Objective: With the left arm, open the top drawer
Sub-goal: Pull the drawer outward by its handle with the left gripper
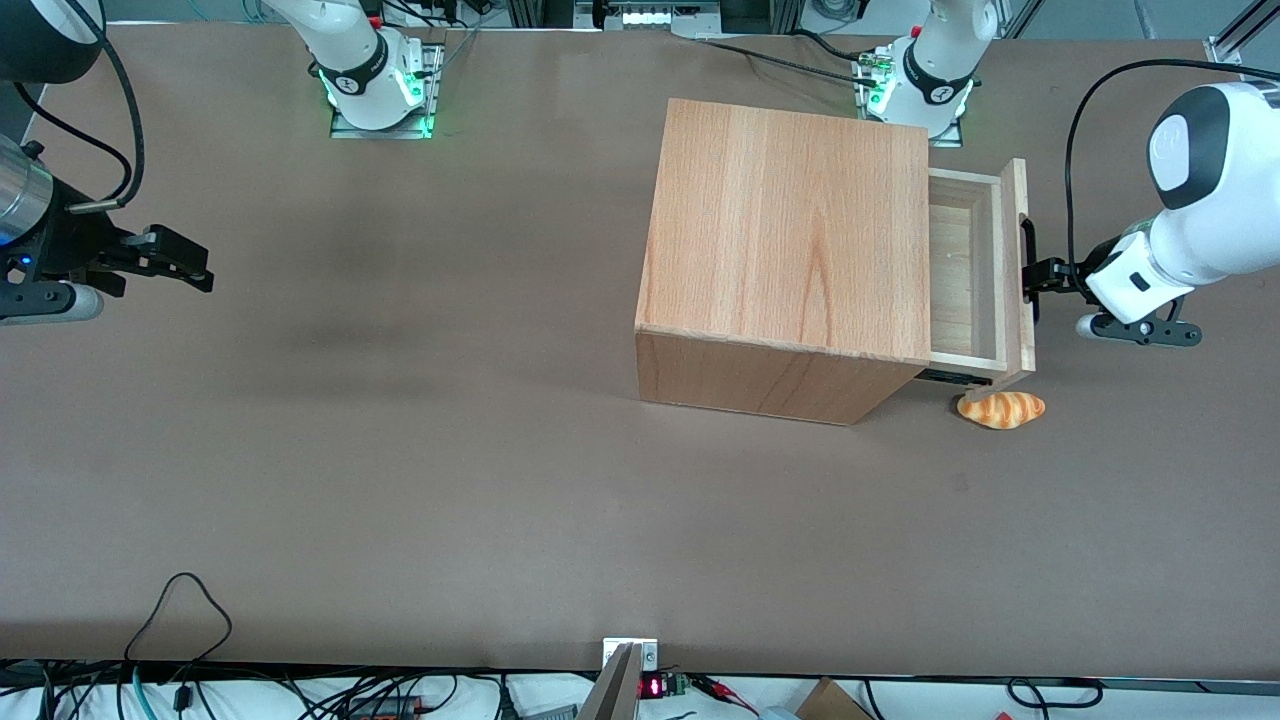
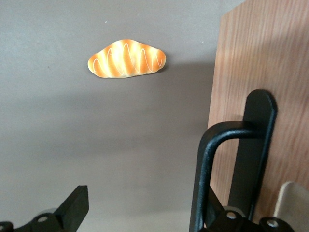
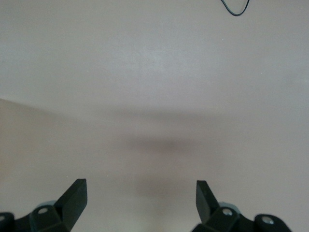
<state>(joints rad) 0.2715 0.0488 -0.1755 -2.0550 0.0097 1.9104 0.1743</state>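
Observation:
The top drawer point(image 1: 955, 285) is pulled partway out of the wooden cabinet point(image 1: 790, 260) toward the working arm's end, and its pale inside is bare. Its front panel point(image 2: 270, 58) carries a black bar handle point(image 1: 1027, 255) point(image 2: 227, 133). The left arm point(image 1: 1190, 230) reaches in level with the drawer front. Its gripper point(image 1: 1036, 285) point(image 2: 142, 189) is open at the handle. One finger point(image 2: 75, 208) hangs free over the table, and the other sits tucked between the handle bar and the panel, mostly hidden by the bar.
A toy croissant point(image 1: 1001, 408) point(image 2: 126, 59) lies on the brown table point(image 1: 400, 450) just below the drawer's nearer corner, closer to the front camera than the gripper. Cables run along the table's front edge point(image 1: 180, 600).

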